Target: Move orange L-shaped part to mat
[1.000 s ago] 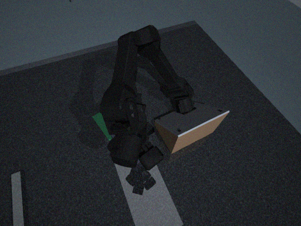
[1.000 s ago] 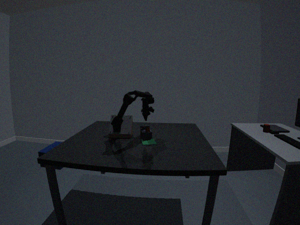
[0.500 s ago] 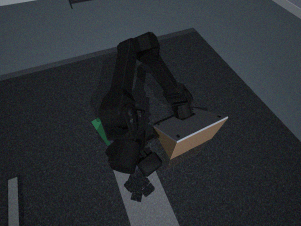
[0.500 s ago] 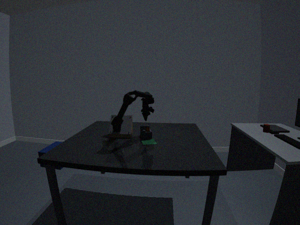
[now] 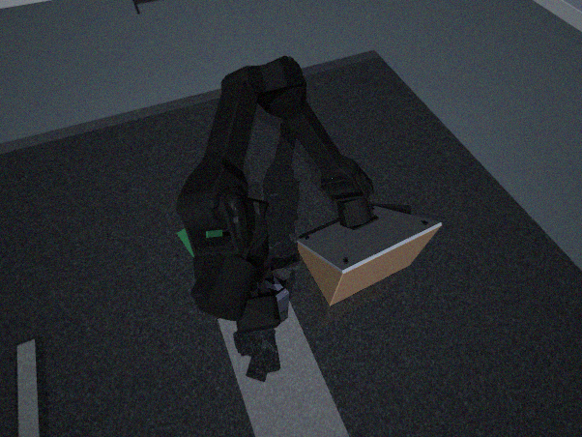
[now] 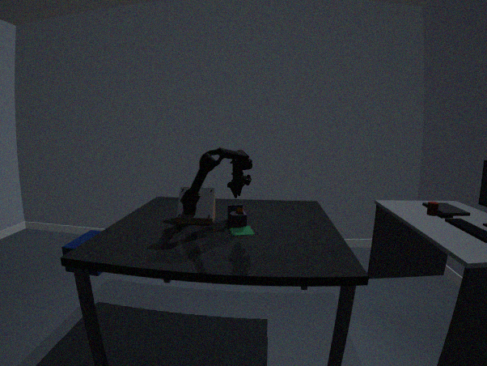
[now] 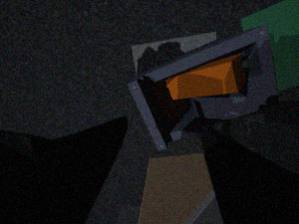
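1. Top view: arm hides the grey tray; only slivers of green mat (image 5: 185, 242) show; don't steer from here.
2. Exterior: gripper (image 6: 236, 193) hangs above tray (image 6: 237, 219), jaws parted, holding nothing; descend straight.
3. Wrist: orange part (image 7: 206, 81) sits tilted in the pocket; straddle its raised end before pinching.

An orange part (image 7: 206, 81) lies in a grey tray (image 7: 149, 115) beside a green mat (image 7: 276, 24).

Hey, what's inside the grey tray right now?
The orange L-shaped part lies in the grey tray, seemingly tilted rather than flush. A dark gap shows beside it. The pocket floor beneath the part is covered. The open gripper hangs above, holding nothing.
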Robot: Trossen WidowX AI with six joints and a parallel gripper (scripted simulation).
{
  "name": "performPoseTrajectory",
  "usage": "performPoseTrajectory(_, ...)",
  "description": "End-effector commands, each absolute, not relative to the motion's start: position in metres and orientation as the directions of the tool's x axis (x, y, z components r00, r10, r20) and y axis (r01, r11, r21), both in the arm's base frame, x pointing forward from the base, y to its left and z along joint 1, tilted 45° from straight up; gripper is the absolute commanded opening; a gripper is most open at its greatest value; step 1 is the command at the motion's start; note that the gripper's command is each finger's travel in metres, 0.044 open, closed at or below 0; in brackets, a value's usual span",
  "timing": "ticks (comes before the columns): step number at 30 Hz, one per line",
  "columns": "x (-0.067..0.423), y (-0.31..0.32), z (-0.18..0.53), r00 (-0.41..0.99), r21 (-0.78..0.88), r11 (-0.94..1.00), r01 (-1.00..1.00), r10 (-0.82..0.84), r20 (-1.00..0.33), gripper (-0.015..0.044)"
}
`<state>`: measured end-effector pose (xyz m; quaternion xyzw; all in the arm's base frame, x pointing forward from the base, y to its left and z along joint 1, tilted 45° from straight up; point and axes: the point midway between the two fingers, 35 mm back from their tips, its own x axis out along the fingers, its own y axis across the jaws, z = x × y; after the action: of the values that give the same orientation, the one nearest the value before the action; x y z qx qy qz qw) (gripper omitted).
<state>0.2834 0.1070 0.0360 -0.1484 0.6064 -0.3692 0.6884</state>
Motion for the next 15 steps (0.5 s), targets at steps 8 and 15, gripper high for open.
performPoseTrajectory(8, 0.297, 0.067, 0.076, -0.016, -0.127, 0.109, 0.986, -0.695, -0.719, 0.0280)
performPoseTrajectory(15, 0.297, 0.066, 0.077, -0.016, -0.115, 0.096, 0.989, -0.695, -0.719, 0.0280)
